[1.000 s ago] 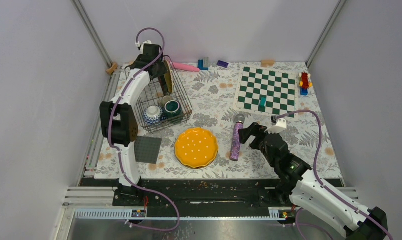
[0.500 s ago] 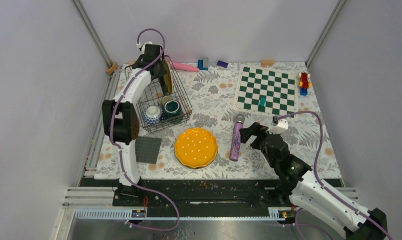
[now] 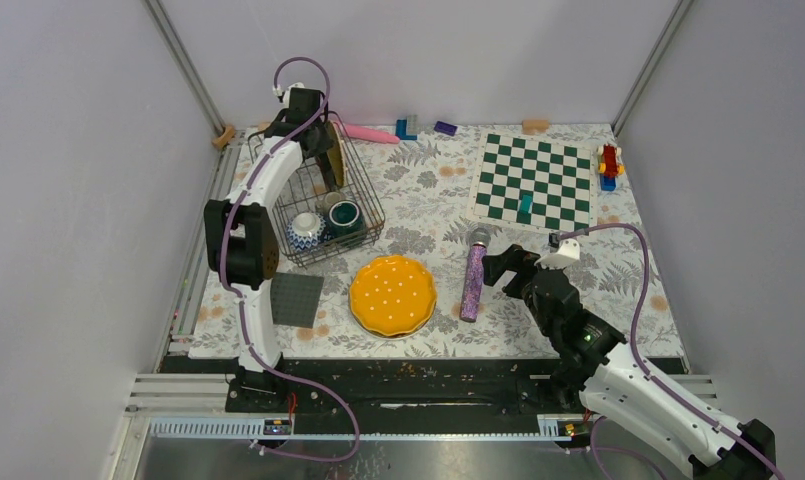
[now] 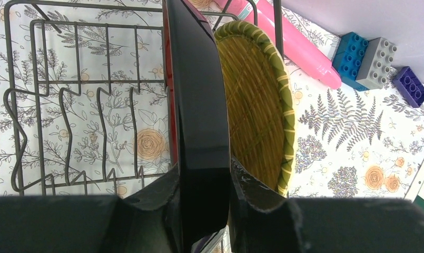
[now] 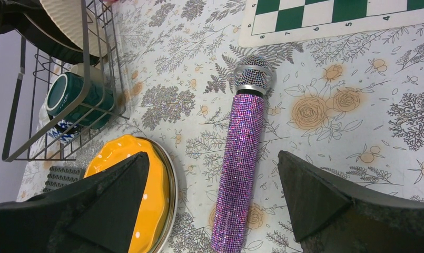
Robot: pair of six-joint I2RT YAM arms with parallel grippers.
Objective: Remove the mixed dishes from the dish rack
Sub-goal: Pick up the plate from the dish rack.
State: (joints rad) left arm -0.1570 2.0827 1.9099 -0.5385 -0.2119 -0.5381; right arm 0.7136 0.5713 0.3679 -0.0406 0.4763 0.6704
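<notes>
Rack [image 3: 370,190] sits at the far left of the table with my left arm reaching into its back end, so from above that gripper is mostly lost behind wires and its own wrist. On the left wrist camera I see the left gripper [image 4: 204,203] clamped on the rim of the red-rimmed plate [image 4: 199,105]. A finger [image 4: 157,203] presses on each face, with no gap I can make out. The plate stands on edge in the rack and shows nearly edge-on, so only a thin red strip of one face is visible. The woven plate [image 4: 257,105] leans just behind it, half covered. The bowl [image 3: 305,230] and mug [image 3: 344,215] sit side by side at the rack's near end; something pale behind the mug is too hidden to name. The right gripper [image 5: 212,163] is spread wide and holds nothing. The glitter microphone [image 5: 241,153] lies on the cloth between its fingers in that view, its lower end cut off by the frame, and I can't tell whether they touch it. An orange plate [image 3: 393,295] rests on the table just in front of the rack.
</notes>
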